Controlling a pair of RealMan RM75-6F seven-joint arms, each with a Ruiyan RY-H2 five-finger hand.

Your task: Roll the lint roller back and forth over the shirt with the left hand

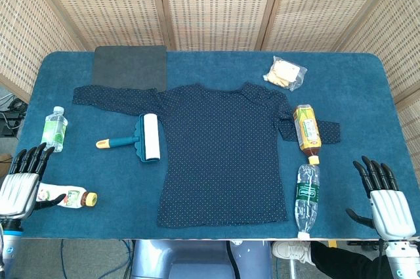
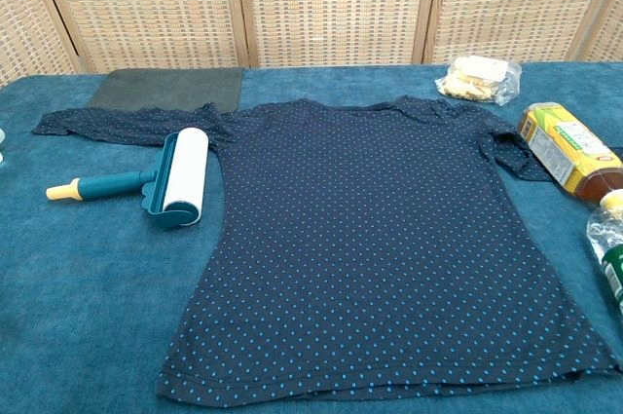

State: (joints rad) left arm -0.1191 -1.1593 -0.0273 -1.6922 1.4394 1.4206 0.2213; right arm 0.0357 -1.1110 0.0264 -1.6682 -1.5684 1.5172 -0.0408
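A dark navy dotted shirt [image 1: 220, 151] [image 2: 375, 239] lies flat in the middle of the blue table. Just off its left side lies the lint roller [image 1: 141, 138] [image 2: 161, 180], with a white roll, teal frame and yellow-tipped handle pointing left. My left hand [image 1: 23, 177] hovers open at the table's front left corner, well away from the roller, fingers spread. Over the front right corner, my right hand [image 1: 380, 197] is open too, holding nothing. Neither hand shows in the chest view.
A dark grey mat [image 1: 129, 67] lies at the back left. A small water bottle [image 1: 55, 128] and a drink bottle [image 1: 69, 197] sit near my left hand. A tea bottle [image 1: 306, 131], a water bottle [image 1: 306, 193] and a snack bag [image 1: 285, 73] lie to the right.
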